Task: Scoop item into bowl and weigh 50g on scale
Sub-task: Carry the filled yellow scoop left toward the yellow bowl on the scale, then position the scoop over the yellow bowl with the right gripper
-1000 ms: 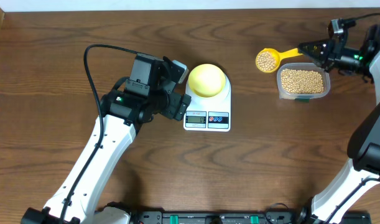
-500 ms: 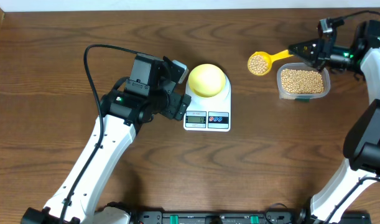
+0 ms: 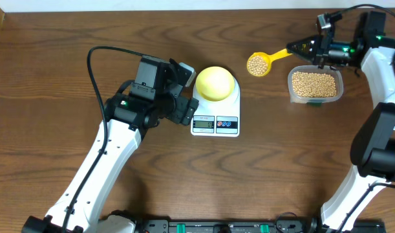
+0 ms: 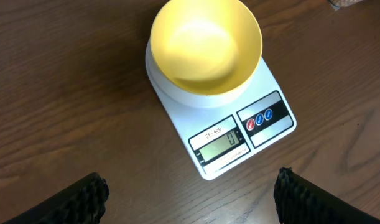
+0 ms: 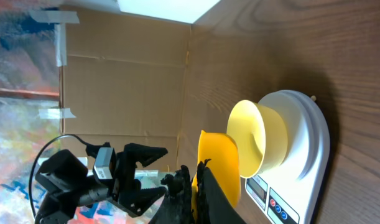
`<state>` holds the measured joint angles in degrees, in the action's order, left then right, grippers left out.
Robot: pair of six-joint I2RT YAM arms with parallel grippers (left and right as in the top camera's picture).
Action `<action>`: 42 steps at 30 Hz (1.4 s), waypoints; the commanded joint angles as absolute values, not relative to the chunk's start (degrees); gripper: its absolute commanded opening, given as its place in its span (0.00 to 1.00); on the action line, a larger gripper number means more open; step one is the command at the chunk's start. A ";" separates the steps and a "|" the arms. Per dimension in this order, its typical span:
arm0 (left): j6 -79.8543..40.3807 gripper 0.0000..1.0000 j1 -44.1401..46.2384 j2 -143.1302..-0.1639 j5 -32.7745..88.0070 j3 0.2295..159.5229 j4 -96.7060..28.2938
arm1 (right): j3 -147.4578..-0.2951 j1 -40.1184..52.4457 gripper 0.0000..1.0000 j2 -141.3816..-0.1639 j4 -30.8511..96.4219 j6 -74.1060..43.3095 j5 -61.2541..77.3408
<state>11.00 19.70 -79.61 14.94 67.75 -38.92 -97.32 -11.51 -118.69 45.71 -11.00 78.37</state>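
Beans (image 3: 256,64) heaped in the scoop (image 3: 278,55), pinched by the closed right hand (image 3: 298,48), may spill onto the bench (image 3: 281,162) short of the bowl (image 3: 214,82) if jolted; left hand (image 3: 185,90) gapes empty.

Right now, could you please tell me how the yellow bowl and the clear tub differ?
The bowl is round and opaque yellow; the tub is rounded-rectangular and clear. The bowl is empty; the tub holds beans. The bowl sits on the scale; the tub rests on the table. Both are open-topped.
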 commanded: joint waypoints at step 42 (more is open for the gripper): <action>11.99 0.87 19.51 -79.50 15.42 67.59 -38.89 | -97.01 1.69 0.01 -119.66 33.87 -21.17 64.40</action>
<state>11.00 19.70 -79.61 14.94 67.75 -38.92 -97.32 0.62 -118.69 34.20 -20.67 64.88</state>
